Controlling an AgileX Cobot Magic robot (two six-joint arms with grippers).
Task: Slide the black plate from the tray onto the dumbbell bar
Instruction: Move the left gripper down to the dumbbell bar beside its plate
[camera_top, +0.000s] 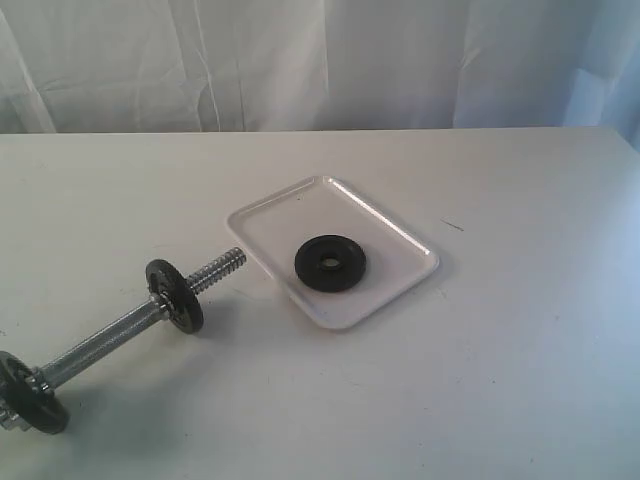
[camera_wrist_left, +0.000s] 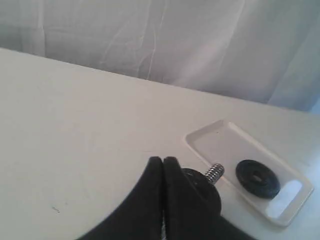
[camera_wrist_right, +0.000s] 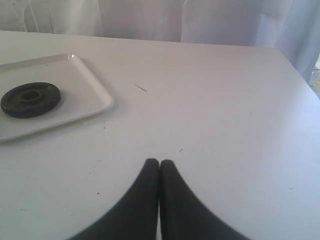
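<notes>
Our left fingers (camera_wrist_left: 150, 200) and right fingers (camera_wrist_right: 147, 200) hover clenched, empty. We see the plate (camera_top: 330, 263) in the tray (camera_top: 270, 225), with the bar (camera_top: 105, 343) pointing its threaded end near it.

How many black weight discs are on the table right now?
3. The black plate lies flat in the tray. A second disc sits on the dumbbell bar near the tray. A third disc is at the bar's other end, lower left in the exterior view. None seems hidden.
</notes>
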